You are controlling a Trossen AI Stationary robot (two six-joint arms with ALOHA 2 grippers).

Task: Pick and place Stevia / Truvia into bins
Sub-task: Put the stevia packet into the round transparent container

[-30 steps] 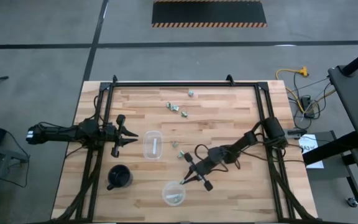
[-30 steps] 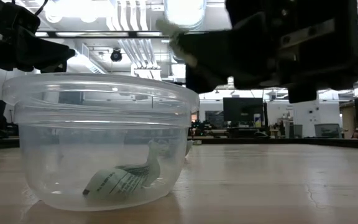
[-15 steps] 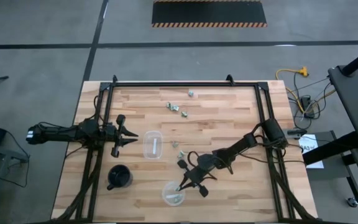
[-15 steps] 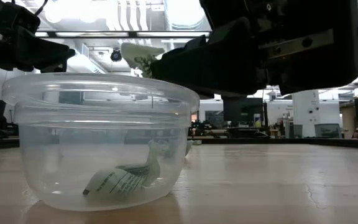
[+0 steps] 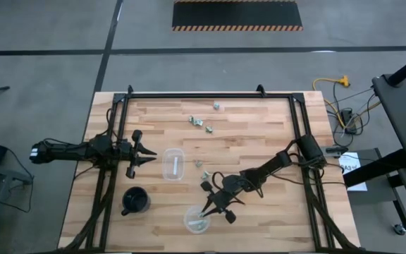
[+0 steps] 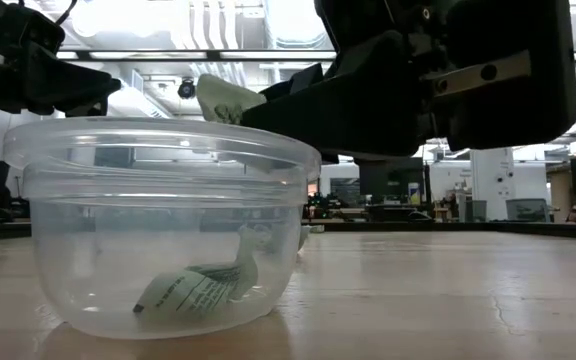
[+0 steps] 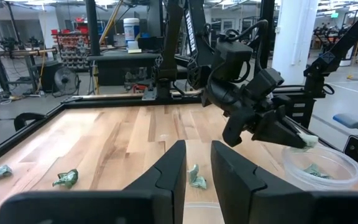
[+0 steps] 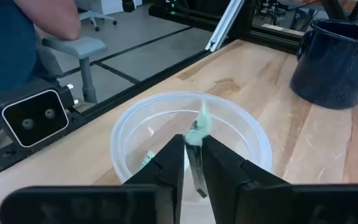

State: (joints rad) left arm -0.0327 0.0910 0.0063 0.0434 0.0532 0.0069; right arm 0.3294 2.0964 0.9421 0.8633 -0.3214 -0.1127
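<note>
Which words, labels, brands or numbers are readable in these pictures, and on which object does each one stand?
None can be read.
Packet in the round bin: dark print, too blurred to read.
Packet in the right pincer: no print legible.
White tag beside the table: dark marks, too small to read.

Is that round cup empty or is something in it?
Not empty. One packet lies on the bottom of the cup; the right hand holds another above it.
</note>
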